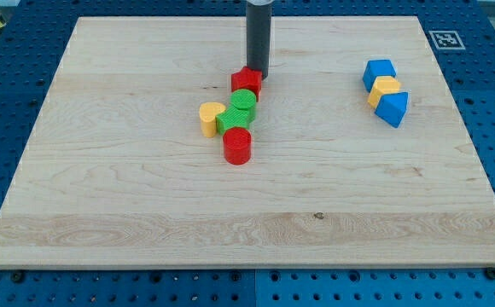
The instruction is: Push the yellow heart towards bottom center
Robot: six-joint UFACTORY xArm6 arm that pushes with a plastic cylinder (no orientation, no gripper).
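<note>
Our end effector is a plain dark rod with nothing to spread or pinch; it comes down from the view's top edge, and our tip (pixel 258 75) rests on the table (pixel 128 213) just at the upper right of a red block (pixel 245 81), touching it or very nearly so. That red block, whose shape we cannot make out clearly, heads a tight cluster a little left of the board's middle. Directly below it sits a green cylinder (pixel 245 101), and under that a second green block (pixel 233 119), its outline irregular and hard to name. A red cylinder (pixel 238 146) stands at the bottom of the cluster, touching the lower green block.

The yellow heart (pixel 210 118) lies on the view's left side of this cluster, pressed against the lower green block, with its rounded side facing left. It sits slightly above the board's middle height and left of centre. Our tip is above and to the right of it, with the red and green blocks between.

Well apart, near the view's upper right, a second group stands in a slanted line: a blue block (pixel 379 72) on top, a yellow block (pixel 384 89) in the middle, and a blue triangular block (pixel 393 108) at the bottom, each touching the next.
</note>
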